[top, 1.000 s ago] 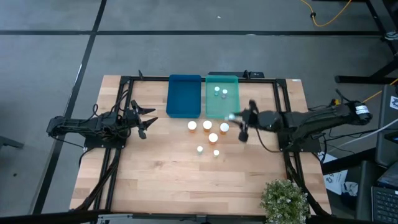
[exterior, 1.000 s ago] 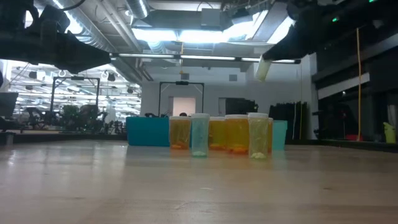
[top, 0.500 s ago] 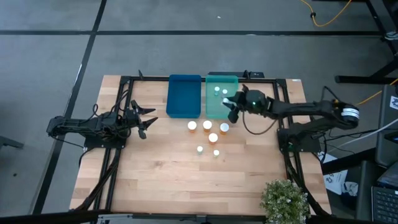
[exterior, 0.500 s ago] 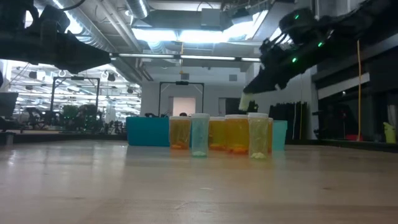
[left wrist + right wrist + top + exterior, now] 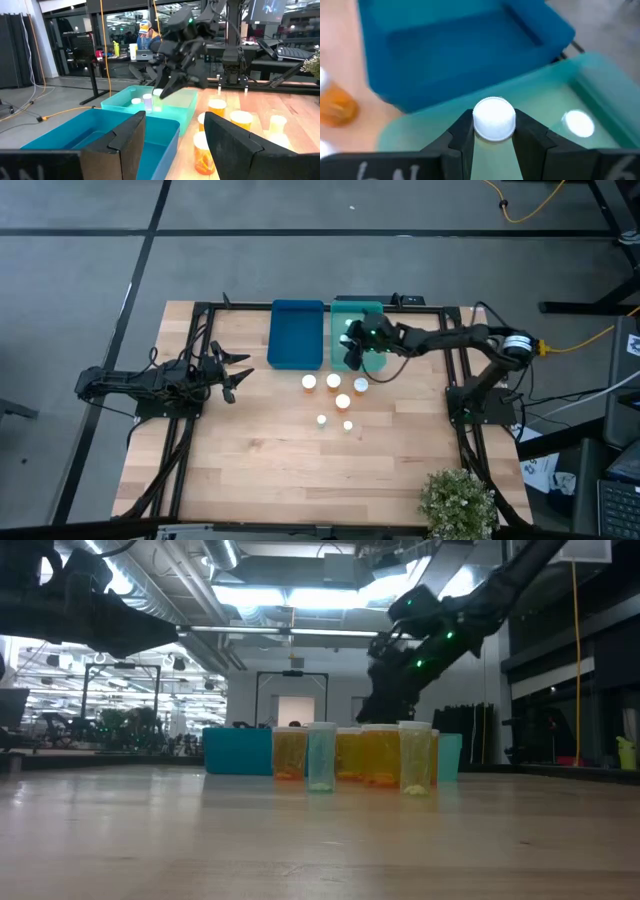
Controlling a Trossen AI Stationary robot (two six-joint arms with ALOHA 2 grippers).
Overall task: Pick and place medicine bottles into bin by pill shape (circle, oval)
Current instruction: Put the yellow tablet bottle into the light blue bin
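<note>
on the light wooden counter (image 5: 250, 460), just above the middle of the high view, a dark blue rectangular plastic bin (image 5: 296, 334) stands side by side with a pale teal rectangular plastic bin (image 5: 357, 340), and below them sits a loose cluster of standing bottles: four larger orange-amber bottles with white caps (image 5: 333, 382) and two smaller pale bottles with white caps (image 5: 321, 420). a small green potted plant (image 5: 456, 502) sits at the lower right corner of the counter, clear of the work, and in the left wrist view a person (image 5: 145, 36) sits at a desk in the room behind. nothing stands between the bottles and the bins. compared with a second ago, the right tool (image 5: 354, 346) has swung from beside the cluster, right of centre, up and leftward until it hangs over the teal bin, carrying its bottle along; the left tool (image 5: 231, 372) has not shifted from the left of the counter, its fingers spread wide and holding nothing. the right tool's two fingers (image 5: 462, 136) clamp a small pale white-capped bottle (image 5: 493, 118), cap toward the wrist camera, directly above the teal bin's floor, where other small white-capped bottles (image 5: 349, 324) already lie near its upper end.
</note>
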